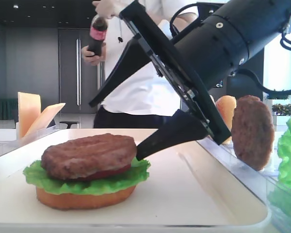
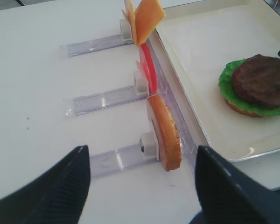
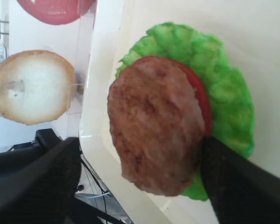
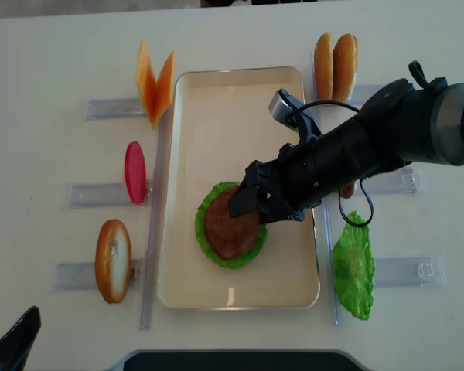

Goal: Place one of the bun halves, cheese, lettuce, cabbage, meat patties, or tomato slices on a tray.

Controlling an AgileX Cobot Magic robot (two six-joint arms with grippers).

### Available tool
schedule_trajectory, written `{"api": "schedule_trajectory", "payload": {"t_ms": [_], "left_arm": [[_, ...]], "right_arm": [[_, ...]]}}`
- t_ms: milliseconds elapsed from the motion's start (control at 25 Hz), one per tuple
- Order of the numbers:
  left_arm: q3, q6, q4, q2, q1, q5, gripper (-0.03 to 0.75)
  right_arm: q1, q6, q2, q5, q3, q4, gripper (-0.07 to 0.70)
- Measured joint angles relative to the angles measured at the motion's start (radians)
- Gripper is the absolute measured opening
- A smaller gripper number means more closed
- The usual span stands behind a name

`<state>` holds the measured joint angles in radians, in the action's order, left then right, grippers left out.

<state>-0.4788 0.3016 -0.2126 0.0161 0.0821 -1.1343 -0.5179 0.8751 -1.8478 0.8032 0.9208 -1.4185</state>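
On the cream tray [image 4: 232, 116] lies a stack: a bun half [image 1: 82, 198] at the bottom, then lettuce [image 1: 87, 183], a tomato slice [image 3: 201, 95] and a meat patty [image 4: 230, 224] on top. My right gripper [image 3: 140, 140] is open just above the patty [image 3: 154, 135]. One finger [image 3: 238, 182] is by the patty's edge and the other [image 3: 37, 182] stands well clear over the tray. In the left wrist view, my left gripper [image 2: 141, 154] is open and holds nothing, well above the table in front of a bun half [image 2: 165, 133] that stands in its rack.
Left of the tray, clear racks hold cheese [image 4: 155, 81], a tomato slice [image 4: 134, 171] and a bun half [image 4: 112, 259]. On the right stand two bun halves [image 4: 334, 62], a second patty [image 1: 252, 131] and a lettuce leaf [image 4: 354, 270]. A person with a bottle [image 1: 98, 34] stands behind the table.
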Motion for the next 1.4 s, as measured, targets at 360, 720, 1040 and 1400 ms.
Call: {"api": "schedule_trajectory", "payload": {"t_ms": [360,720,1040,1400], "left_arm": [[0.0,0.0,0.0,0.0,0.0,0.0,0.535],[0.0,0.0,0.0,0.0,0.0,0.0,0.535],[0.0,0.0,0.0,0.0,0.0,0.0,0.535],[0.0,0.0,0.0,0.0,0.0,0.0,0.535]], "right_arm": [[0.0,-0.075,0.036,-0.049,0.019,0.126,0.536],[0.0,-0.35,0.15,-0.05,0.113,0.528,0.538],[0.0,-0.785,0.226,0.082,0.275,1.159,0.538],[0.072,-1.03,0.229,0.303,0.446,1.604,0.538]]}}
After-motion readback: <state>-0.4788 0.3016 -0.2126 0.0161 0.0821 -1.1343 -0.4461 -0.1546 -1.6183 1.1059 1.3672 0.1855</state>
